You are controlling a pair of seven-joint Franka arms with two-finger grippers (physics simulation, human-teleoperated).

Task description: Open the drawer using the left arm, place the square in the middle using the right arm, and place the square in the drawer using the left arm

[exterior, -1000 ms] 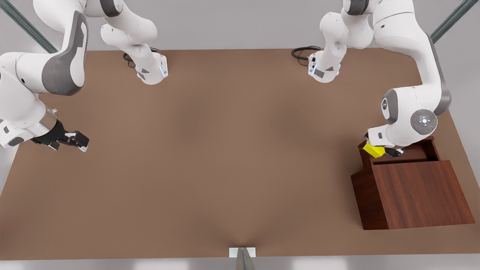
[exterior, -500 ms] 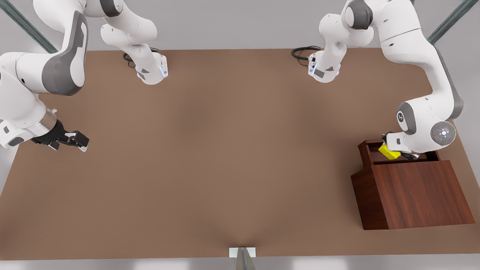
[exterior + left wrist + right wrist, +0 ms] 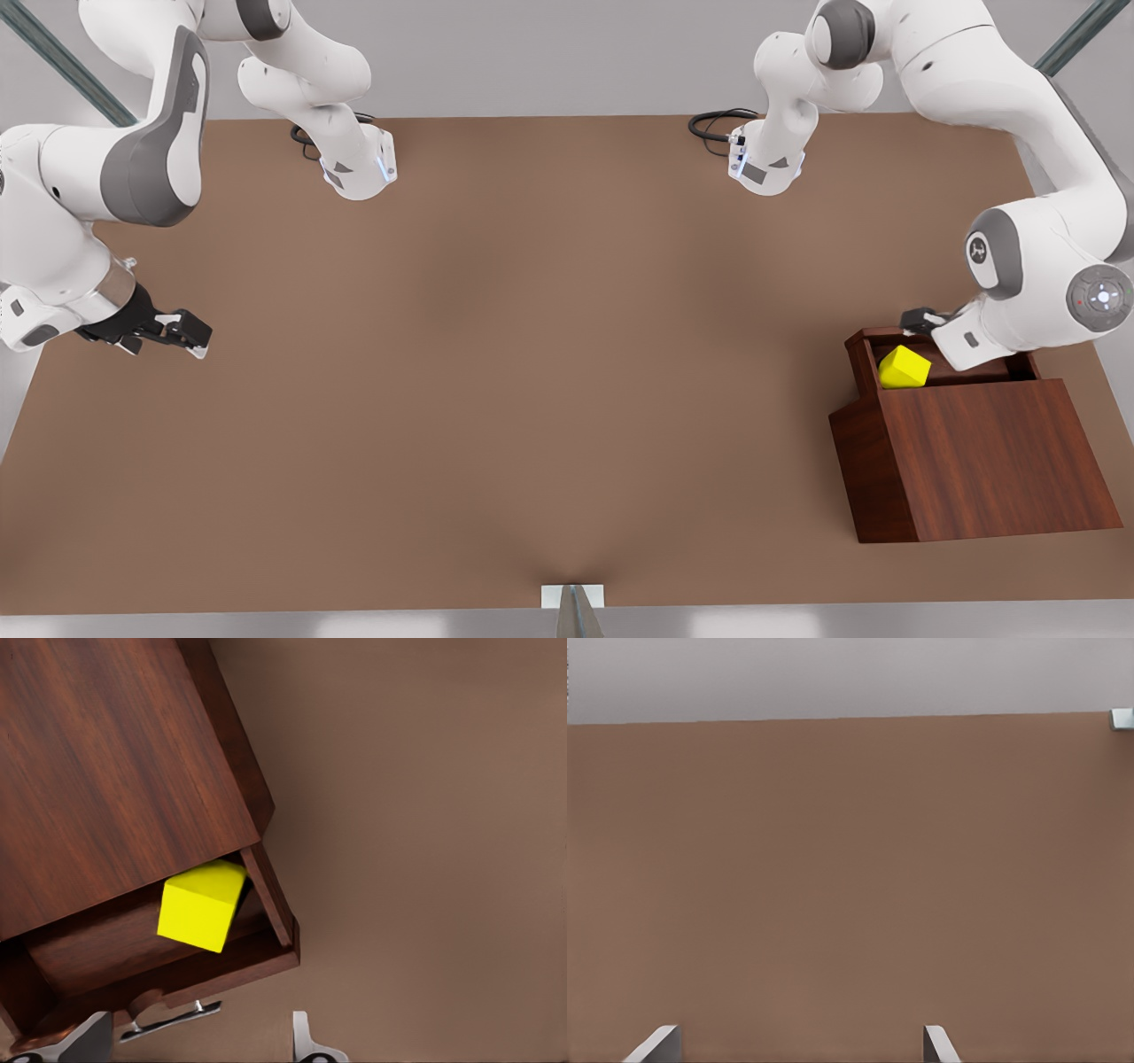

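Observation:
The yellow square [image 3: 904,368] lies tilted inside the open drawer [image 3: 864,350], free of any gripper. From the left wrist view, the square [image 3: 202,904] leans against the drawer's floor, beside the box top's edge, behind the drawer's front wall [image 3: 177,970] and silver handle [image 3: 168,1020]. My left gripper [image 3: 921,321] hovers just above the drawer's far edge, open and holding nothing; its fingertips [image 3: 306,1041] stand wide apart. At the front view's left, my right gripper [image 3: 173,335] waits open above the table edge, with bare tabletop [image 3: 833,886] under it.
The large wood-grain box [image 3: 983,452] stands at the front view's right, near the table's front edge. Both arm bases [image 3: 359,168] and black cables [image 3: 713,124] sit along the far edge. The brown tabletop [image 3: 532,354] stretches between the arms.
My left gripper carried the square over the drawer, let it go and drew back toward the front view's right. The square now rests in the drawer. The right arm has not moved.

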